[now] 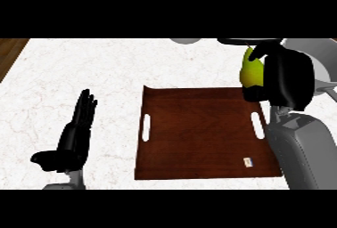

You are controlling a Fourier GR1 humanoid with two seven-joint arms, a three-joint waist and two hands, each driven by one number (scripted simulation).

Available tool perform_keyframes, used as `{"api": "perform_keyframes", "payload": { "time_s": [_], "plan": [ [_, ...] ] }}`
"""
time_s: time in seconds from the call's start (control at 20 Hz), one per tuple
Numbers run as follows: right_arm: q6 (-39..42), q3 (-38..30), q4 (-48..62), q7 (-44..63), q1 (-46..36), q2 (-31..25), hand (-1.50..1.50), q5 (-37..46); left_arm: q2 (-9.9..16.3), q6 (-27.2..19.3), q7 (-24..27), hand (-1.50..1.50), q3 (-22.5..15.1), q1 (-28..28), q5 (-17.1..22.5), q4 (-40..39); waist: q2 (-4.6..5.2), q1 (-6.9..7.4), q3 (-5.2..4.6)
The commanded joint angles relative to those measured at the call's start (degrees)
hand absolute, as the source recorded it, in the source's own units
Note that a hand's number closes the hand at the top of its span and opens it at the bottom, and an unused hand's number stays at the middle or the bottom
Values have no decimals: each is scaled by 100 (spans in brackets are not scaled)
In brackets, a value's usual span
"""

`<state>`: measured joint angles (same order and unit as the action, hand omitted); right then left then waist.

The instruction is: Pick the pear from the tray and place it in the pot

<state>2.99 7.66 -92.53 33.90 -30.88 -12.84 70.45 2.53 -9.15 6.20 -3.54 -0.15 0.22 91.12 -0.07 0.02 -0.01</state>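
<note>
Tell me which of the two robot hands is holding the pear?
The right robot hand, at the view's upper right past the tray, is curled round the yellow-green pear. The left robot hand rests open on the counter, holding nothing.

The right hand [284, 75] shows at the upper right of the head view, back toward the camera, fingers curled round the pear [252, 71]. Its grey forearm rises from the lower right edge and slants up to the wrist. The left hand [76, 131] rests at the left, fingers straight and together, pointing up and slightly right, thumb out to the lower left, above a short stretch of grey forearm
</note>
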Motion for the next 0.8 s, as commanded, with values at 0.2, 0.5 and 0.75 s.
{"api": "perform_keyframes", "payload": {
  "time_s": [0.2,0.5,0.75],
  "plan": [
    [-59,-1106,494,-480,-146,-675,150,-337,28,216,475,0,81,314,82,-129,6,22,0],
    [-487,-2058,1499,-1399,-80,-1430,150,-928,24,102,180,0,114,-61,-10,-135,14,8,2],
    [-1123,-2344,3279,-2286,-532,-1708,150,-1043,-97,57,96,0,30,-157,-61,-207,35,70,4]
  ]
}}
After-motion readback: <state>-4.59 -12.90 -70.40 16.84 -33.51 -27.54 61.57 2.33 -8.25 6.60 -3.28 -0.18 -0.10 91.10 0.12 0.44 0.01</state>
